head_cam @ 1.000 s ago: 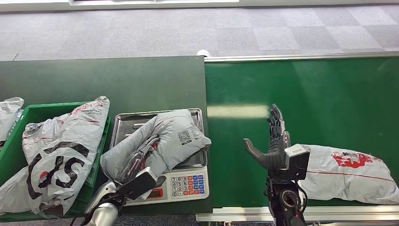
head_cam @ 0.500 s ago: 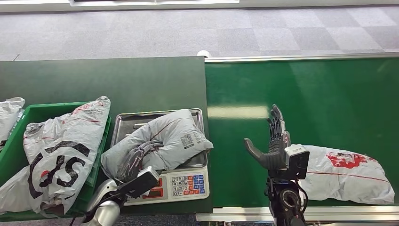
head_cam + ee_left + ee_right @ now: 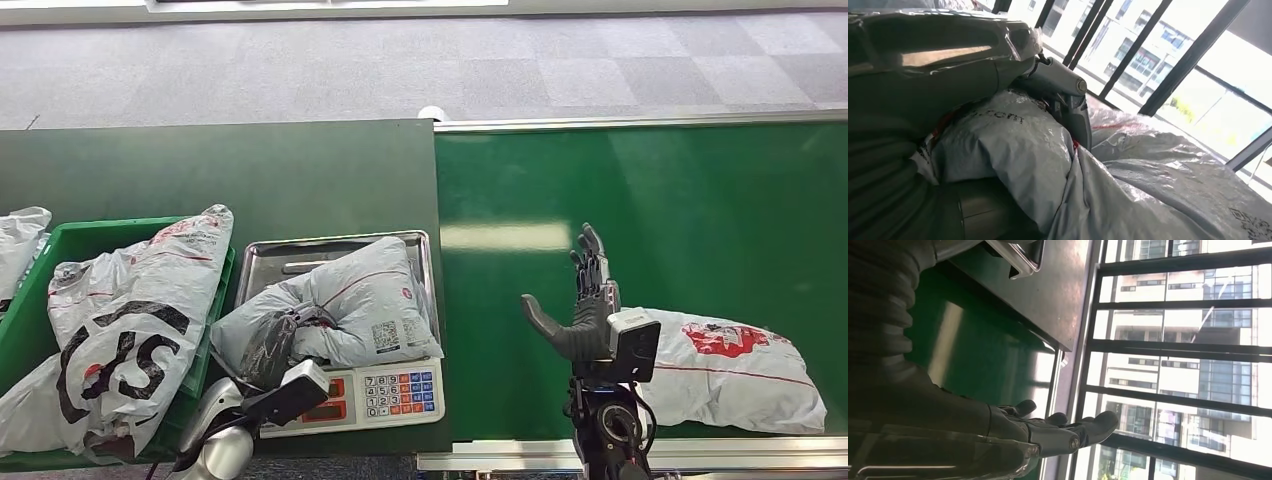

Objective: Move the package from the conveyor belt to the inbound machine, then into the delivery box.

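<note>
A grey plastic package (image 3: pixel 350 305) lies crumpled on the steel tray of the weighing scale (image 3: pixel 405 250). My left hand (image 3: pixel 277 347) grips its near left end, dark fingers wrapped over the folds. In the left wrist view the thumb (image 3: pixel 1060 87) presses into the grey package (image 3: pixel 1018 150). My right hand (image 3: pixel 583 300) stands open and upright over the green conveyor belt (image 3: pixel 650 210), fingers spread and holding nothing; its fingers (image 3: pixel 1053 432) also show in the right wrist view. A white package with red print (image 3: pixel 740 365) lies on the belt just right of that hand.
The green delivery box (image 3: pixel 60 240) at the left holds several white packages (image 3: pixel 130 310), piled above its rim. The scale's keypad (image 3: pixel 400 390) faces the near edge. A dark green table (image 3: pixel 220 170) stretches behind the scale, and grey carpet beyond.
My left hand has closed on the near left end of the grey package and lifted slightly; the package is still on the tray. The white package drifted slightly left. The right hand stayed put.
</note>
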`<state>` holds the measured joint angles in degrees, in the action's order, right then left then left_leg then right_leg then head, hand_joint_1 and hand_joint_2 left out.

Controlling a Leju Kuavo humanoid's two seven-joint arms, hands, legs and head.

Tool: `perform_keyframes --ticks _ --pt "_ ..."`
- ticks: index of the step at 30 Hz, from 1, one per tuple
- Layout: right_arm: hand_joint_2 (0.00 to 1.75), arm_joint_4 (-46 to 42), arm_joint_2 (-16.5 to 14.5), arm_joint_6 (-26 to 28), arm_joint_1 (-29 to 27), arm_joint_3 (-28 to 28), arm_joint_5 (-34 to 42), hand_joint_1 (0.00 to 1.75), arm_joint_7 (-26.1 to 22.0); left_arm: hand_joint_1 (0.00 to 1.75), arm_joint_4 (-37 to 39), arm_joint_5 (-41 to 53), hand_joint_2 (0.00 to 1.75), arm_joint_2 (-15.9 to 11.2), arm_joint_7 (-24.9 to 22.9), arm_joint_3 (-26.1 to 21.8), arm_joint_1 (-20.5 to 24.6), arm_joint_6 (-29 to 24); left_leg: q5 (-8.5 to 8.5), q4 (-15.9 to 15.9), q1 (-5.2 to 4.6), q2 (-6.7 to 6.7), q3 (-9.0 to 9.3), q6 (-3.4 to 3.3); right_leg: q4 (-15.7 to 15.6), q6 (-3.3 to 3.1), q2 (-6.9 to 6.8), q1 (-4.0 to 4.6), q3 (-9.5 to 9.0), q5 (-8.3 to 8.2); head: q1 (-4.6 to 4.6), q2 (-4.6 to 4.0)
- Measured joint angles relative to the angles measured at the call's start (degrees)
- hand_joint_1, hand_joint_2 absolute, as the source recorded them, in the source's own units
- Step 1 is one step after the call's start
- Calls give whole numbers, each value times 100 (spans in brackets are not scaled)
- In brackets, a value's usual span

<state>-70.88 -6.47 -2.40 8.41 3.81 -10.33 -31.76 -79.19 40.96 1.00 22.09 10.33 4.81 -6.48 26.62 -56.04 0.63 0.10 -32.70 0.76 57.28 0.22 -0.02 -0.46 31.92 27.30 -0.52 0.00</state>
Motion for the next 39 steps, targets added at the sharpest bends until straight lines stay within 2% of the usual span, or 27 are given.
perform_keyframes --ticks 3,9,13,17,21,27,35,39 --pt "175 2 0 -19 5 -3 26 0 -11 175 -27 -169 175 8 378 1 -29 -358 0 -1 0 -2 -8 0 0 0 0 0 7 0 0 0" --pt "175 3 0 -33 11 -3 43 0 -16 175 -92 -387 175 15 597 -1 -59 -497 0 -1 0 -2 -15 0 0 0 0 0 13 0 -1 0" --pt "175 69 0 -55 84 1 78 0 -34 175 -461 -1094 175 54 1460 -1 -187 -1029 1 -1 0 -2 -34 0 0 0 0 0 32 1 -1 0" --pt "175 114 0 -55 120 9 107 0 -51 175 -654 -1351 175 73 1694 -2 -216 -1386 1 -1 0 -2 -35 0 0 0 0 0 33 1 0 0" --pt "175 162 0 -52 138 16 140 0 -83 175 -849 -1711 175 62 1767 24 -245 -1780 1 -1 0 -2 -35 0 0 0 0 0 33 1 -1 0" --pt "175 263 -1 -27 189 30 187 0 -110 175 -1327 -2248 175 -125 1769 257 -267 -2771 1 -1 0 -3 -38 0 0 0 -1 0 35 1 -1 0" --pt "175 354 -9 -3 208 40 204 0 -117 175 -1627 -2287 175 -272 1769 408 -273 -3064 1 -1 0 -2 -39 0 0 0 -1 0 35 1 0 0" --pt "175 368 -11 32 197 67 245 0 -129 175 -1759 -1602 175 -179 1769 116 -285 -3251 1 -1 0 -2 -39 0 0 0 -1 0 36 1 0 0"
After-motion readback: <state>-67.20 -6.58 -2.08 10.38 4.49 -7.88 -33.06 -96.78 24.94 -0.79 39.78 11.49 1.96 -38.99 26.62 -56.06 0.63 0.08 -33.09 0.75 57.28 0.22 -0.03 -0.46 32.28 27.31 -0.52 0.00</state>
